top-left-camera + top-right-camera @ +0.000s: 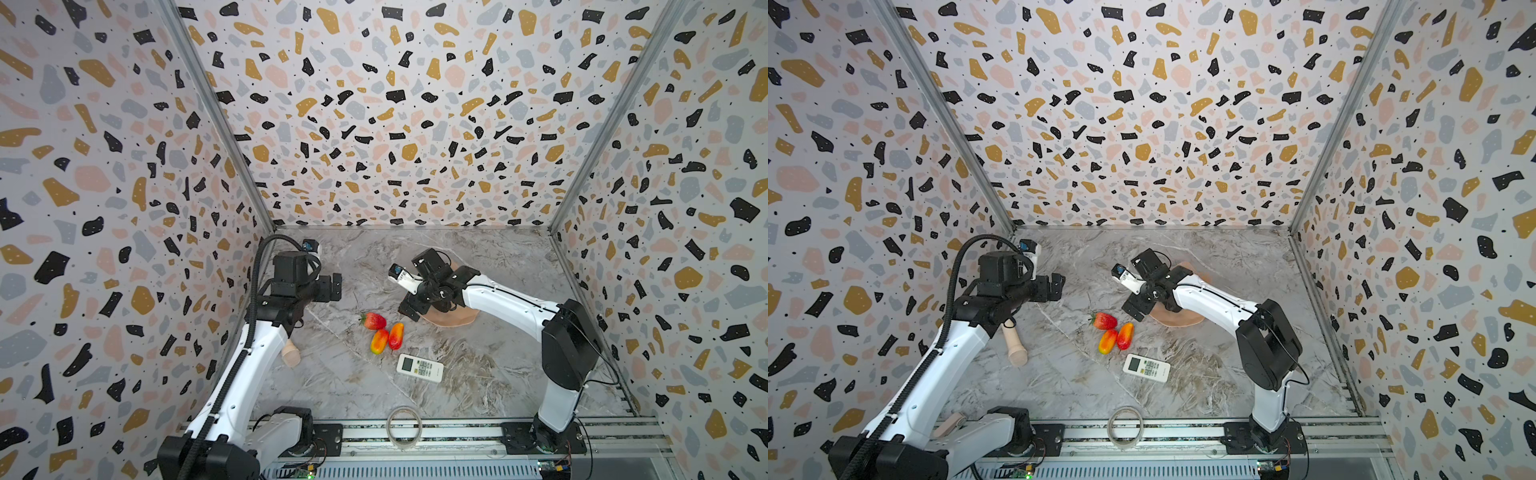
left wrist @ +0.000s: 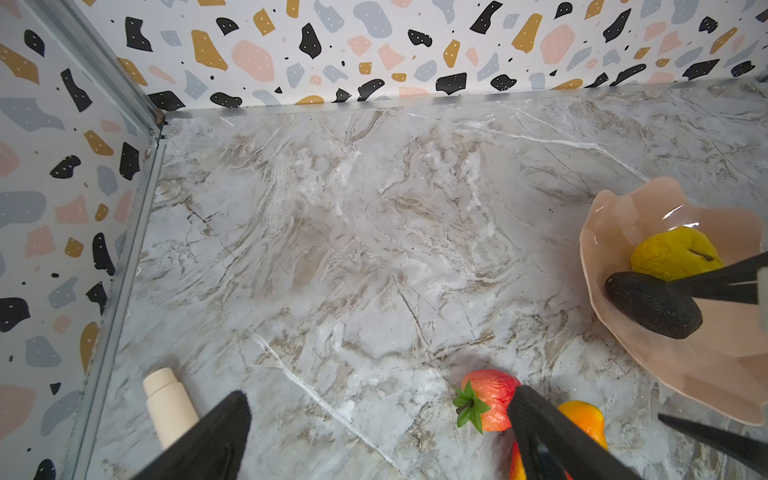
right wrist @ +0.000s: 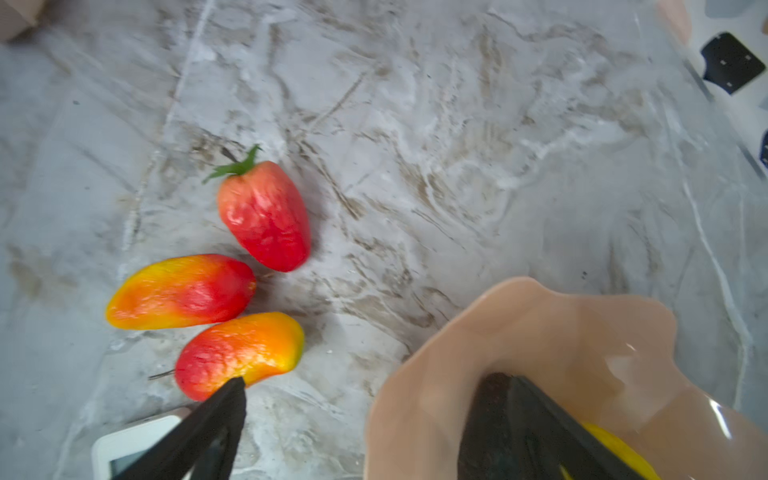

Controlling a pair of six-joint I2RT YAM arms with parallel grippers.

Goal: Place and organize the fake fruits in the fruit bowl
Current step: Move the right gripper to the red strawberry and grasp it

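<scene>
Fruit bowl (image 1: 451, 319) sits toward the back right of the marble surface (image 1: 503, 374), and from above you barely see it. The right arm (image 1: 511, 303) hangs right over it, so only the near edge and part of the back of the wavy pink rim poke out in both top views.

The right fingers (image 3: 224, 411) are spread wide. One is down in the bowl at the dark fruit (image 2: 652, 307), can't tell if it's touching. The other is outside the rim, above the surface near a mango (image 3: 241, 353). Nothing gripped.

The left fingers (image 2: 224, 428) are apart too, empty, hovering over the back left of the surface, well away from the bowl.

A white remote (image 1: 419, 368) lies just in front of the loose fruit, a clear tape ring (image 1: 404, 428) sits at the front edge by the rail, and a wooden peg (image 1: 1017, 349) lies partly under the left arm (image 1: 249, 365).

In the bowl, a bumpy yellow fruit (image 2: 673, 253) sits right beside the dark one. Out on the surface, left of the bowl, that mango and a second mango (image 3: 183, 291) lie close side by side, with the strawberry (image 1: 374, 321) just behind them.
</scene>
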